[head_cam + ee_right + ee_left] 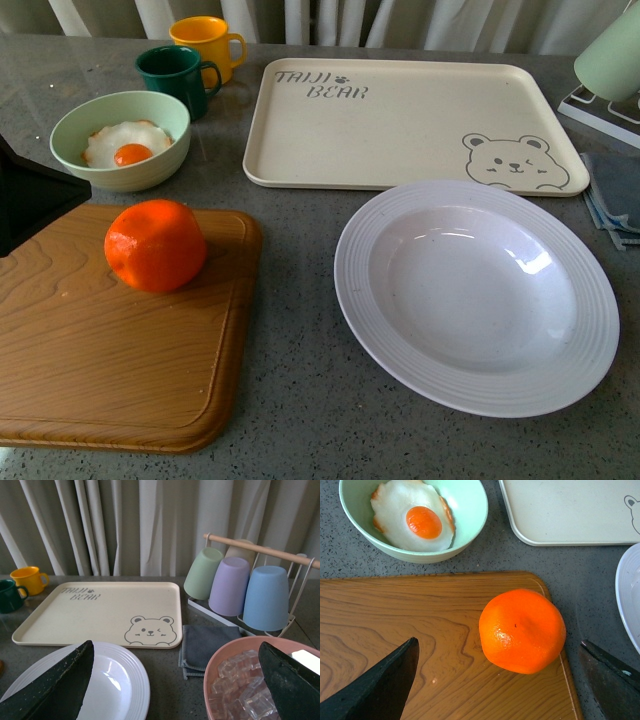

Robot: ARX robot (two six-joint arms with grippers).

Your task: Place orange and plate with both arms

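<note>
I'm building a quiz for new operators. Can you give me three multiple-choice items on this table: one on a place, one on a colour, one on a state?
1. Where is the orange?
A. on the tray
B. on the board
C. on the rack

2. What colour is the mug beside the yellow mug?
A. dark green
B. blue
C. pink

3. The plate is:
A. upside down
B. holding the orange
C. empty

Answers:
1. B, the orange rests on the wooden board, apart from the tray.
2. A, the front view shows it dark green, just in front of the yellow mug.
3. C, the plate stands right way up with its hollow bare.
</note>
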